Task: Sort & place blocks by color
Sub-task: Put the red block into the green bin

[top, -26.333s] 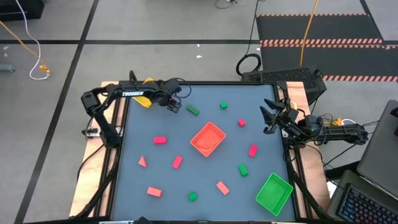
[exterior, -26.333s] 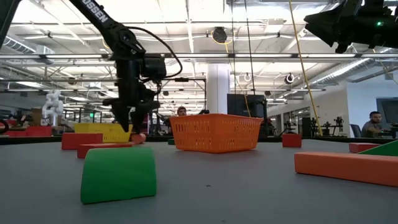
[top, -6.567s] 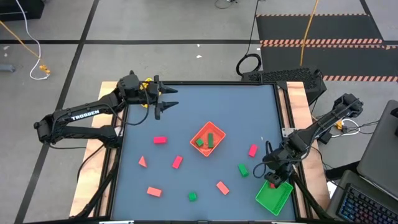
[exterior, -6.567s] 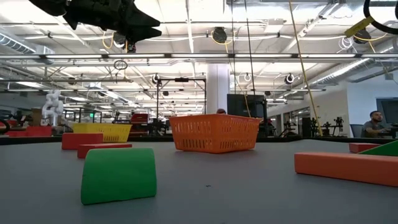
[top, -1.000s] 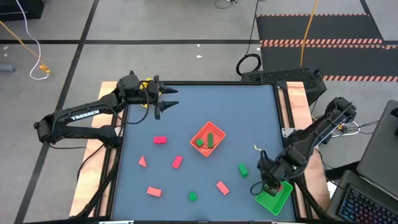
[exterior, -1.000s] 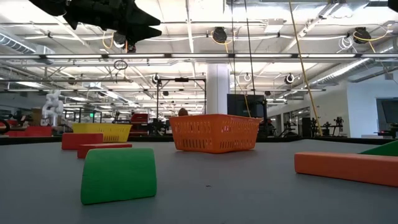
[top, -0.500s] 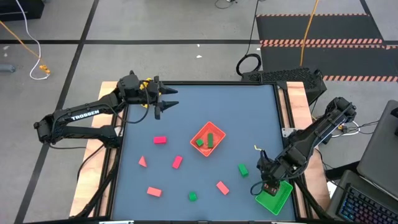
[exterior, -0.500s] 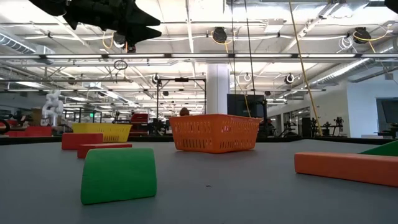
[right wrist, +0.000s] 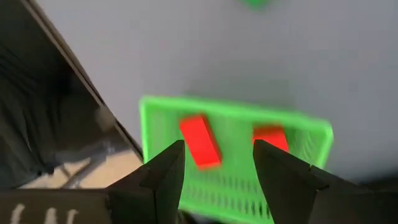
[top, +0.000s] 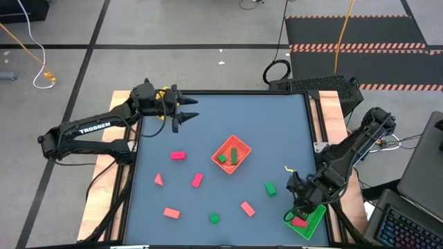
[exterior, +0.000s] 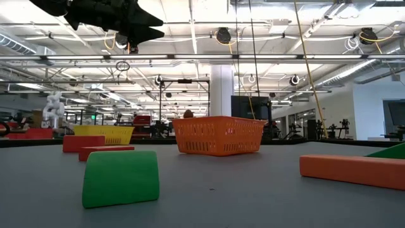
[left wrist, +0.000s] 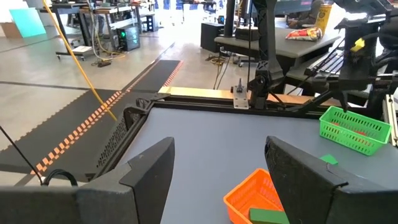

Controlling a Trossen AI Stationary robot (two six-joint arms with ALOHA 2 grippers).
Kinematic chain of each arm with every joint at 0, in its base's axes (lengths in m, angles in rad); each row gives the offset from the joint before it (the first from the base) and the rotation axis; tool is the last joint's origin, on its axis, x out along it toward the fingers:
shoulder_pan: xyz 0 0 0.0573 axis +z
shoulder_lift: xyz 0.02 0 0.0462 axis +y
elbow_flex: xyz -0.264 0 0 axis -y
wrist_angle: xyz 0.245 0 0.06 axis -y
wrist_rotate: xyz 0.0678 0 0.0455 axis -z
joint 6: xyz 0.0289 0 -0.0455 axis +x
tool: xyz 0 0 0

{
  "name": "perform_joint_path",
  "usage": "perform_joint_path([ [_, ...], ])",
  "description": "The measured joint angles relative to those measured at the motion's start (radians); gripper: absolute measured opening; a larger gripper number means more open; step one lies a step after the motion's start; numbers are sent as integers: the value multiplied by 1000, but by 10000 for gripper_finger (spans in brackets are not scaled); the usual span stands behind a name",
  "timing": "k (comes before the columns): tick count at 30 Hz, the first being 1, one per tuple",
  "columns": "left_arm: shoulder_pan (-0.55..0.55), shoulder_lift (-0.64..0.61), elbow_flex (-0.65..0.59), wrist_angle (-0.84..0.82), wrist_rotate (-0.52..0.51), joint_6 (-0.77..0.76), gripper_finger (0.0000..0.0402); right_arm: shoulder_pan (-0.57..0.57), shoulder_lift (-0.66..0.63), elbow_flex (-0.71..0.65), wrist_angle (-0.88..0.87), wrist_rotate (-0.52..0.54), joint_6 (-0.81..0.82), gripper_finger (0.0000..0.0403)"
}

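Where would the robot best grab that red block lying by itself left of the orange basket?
Probably from straight above, closing the hand across the two long sides of the red block at its middle. It lies flat on the table as a short brick with open space all round, so nothing blocks a downward approach, and its narrow width looks easiest to fit between the fingers. The left hand, hovering open nearby, seems closest.
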Motion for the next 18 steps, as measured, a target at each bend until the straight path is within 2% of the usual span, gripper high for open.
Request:
perform_joint_path([
  [5,0,0,0,0,0,-4,251,-4,0,0,75,279,-97,183],
  [7,0,0,0,0,0,-5,251,-30,-1,-17,76,337,-88,183],
  [11,0,0,0,0,0,-6,251,-111,0,-108,95,293,-42,183],
  [15,0,0,0,-3,0,-55,251,-173,0,-208,214,244,-124,183],
  [18,0,0,0,-2,0,-102,251,-211,0,-248,294,247,-206,183],
])
